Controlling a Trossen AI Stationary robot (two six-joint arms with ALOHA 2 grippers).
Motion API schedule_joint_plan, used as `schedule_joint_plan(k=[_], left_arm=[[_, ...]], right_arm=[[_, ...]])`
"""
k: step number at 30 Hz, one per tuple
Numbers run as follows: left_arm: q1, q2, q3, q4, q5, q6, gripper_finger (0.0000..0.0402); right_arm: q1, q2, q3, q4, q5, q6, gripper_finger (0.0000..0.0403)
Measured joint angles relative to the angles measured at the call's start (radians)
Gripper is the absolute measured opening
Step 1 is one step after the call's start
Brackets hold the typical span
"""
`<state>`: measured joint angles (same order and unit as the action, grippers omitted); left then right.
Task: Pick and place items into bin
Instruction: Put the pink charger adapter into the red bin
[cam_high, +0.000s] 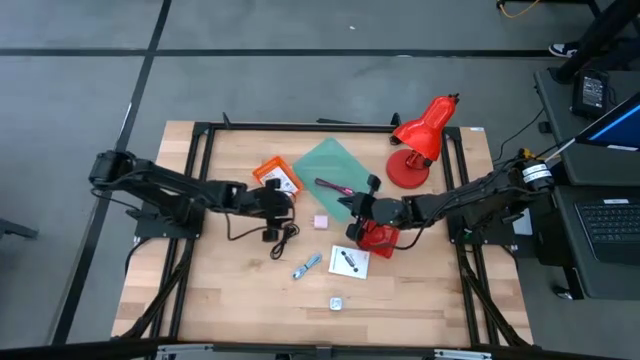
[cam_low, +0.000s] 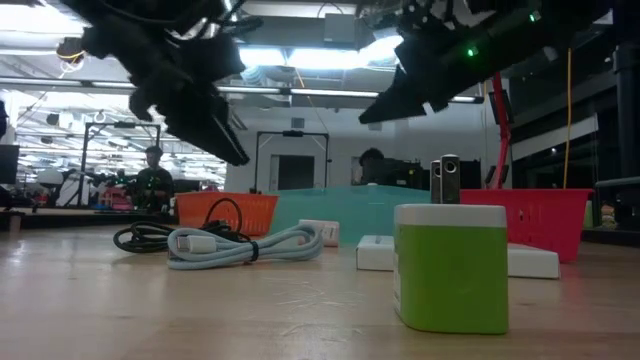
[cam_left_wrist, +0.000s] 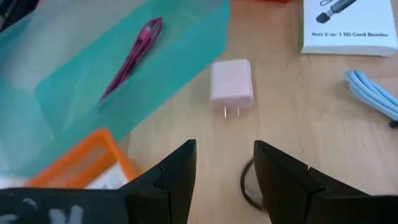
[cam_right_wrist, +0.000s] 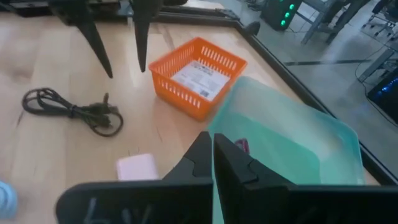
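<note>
- High view shows a pale wood-plank worktop (cam_high: 200, 290) in a black frame, grey floor all round, and a red desk lamp (cam_high: 420, 140) at the far right corner.
- Low view looks across into a big lit hall behind; one person (cam_low: 152, 175) stands off to the left back there, another near the centre.
- Left tool (cam_left_wrist: 224, 168) hovers above the wood with its fingers apart and nothing between them, right beside the orange basket (cam_high: 277, 176).
- Right tool (cam_right_wrist: 212, 155) is clenched tight on nothing, sitting over the near edge of the teal bin (cam_high: 330, 165), next to a red basket (cam_high: 378, 236).
- Maroon cable (cam_high: 333, 187) lies inside the teal bin, its long axis running roughly left-right, slightly slanted.
- Orange basket holds a white printed card (cam_right_wrist: 196, 81), lying flat.
- Black coiled cable (cam_high: 282, 236) is loose on the wood just near-side of the left tool.
- Pink cube-shaped plug (cam_left_wrist: 231, 82) sits on the wood between the two tools, prongs pointing toward the left tool.
- Blue-white cable bundle (cam_high: 307, 265) lies slanted, just left of the white card-reader packet (cam_high: 350, 262).
- Small pale square (cam_high: 336, 302) sits alone nearer the front edge; up close in the low view it's a green-and-white block.
</note>
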<state>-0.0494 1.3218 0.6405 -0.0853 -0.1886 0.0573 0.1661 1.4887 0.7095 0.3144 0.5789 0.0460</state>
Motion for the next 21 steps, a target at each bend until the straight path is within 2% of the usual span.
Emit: schedule_joint_plan(k=[6,12,21], left_arm=[[0.001,0.104,0.069,0.024,0.007,0.057,0.0155],[0.001,0.198,0.114,0.040,0.008,0.062,0.0155],[0.001,0.328,0.156,0.083,0.036,0.071,0.0155]], right_arm=[[0.000,-0.042,-0.074,0.103,-0.005,-0.005,0.0000],[0.019,-0.118,-0.121,0.116,-0.006,0.015,0.0000],[0.048,-0.125,-0.160,0.113,-0.008,0.052,0.0000]])
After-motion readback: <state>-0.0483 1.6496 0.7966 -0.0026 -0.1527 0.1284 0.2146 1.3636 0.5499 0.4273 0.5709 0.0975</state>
